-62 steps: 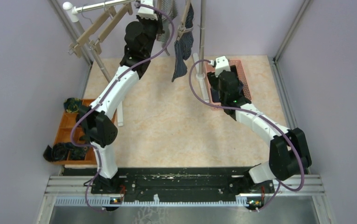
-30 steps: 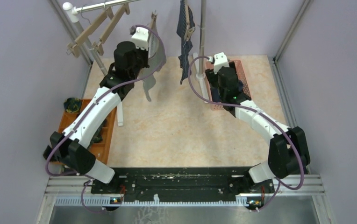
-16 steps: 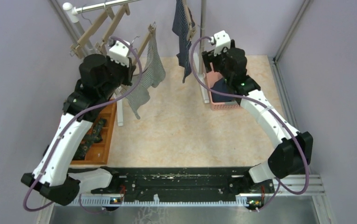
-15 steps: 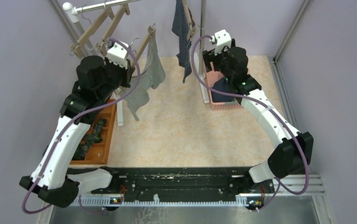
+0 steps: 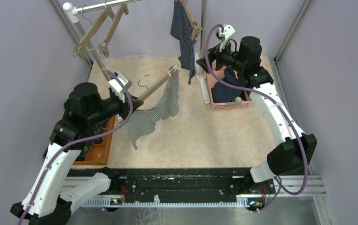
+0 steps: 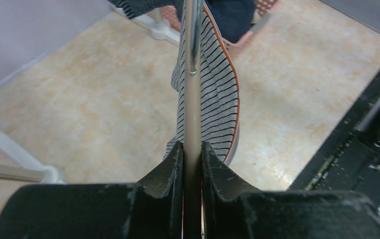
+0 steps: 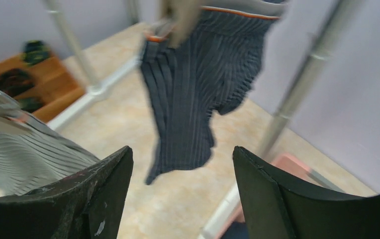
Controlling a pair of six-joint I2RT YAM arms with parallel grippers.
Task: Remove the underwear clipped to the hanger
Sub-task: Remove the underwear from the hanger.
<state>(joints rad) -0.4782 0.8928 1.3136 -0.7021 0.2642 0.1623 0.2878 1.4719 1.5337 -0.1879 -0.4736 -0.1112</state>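
The grey-white striped boxer-brief underwear (image 5: 152, 116) hangs centre-left in the top view, clipped to a slanted wooden hanger (image 5: 158, 84) above the beige speckled counter (image 5: 205, 136). The left gripper (image 6: 192, 147) is clenched on that hanger's bar. The dark-blue pinstriped underwear (image 5: 182, 35) hangs clipped at top centre. The right gripper (image 7: 182, 154) faces it, jaws spread, grasping nothing. At upper right, a pink mesh basket (image 5: 228, 106) holds 1 navy garment (image 5: 221, 89).

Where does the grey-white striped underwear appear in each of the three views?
Top external: striped underwear left of centre, hanging from the hanger.
Left wrist: centre, behind the hanger.
Right wrist: bottom left, blurred.
Shared landmark: the pink basket.
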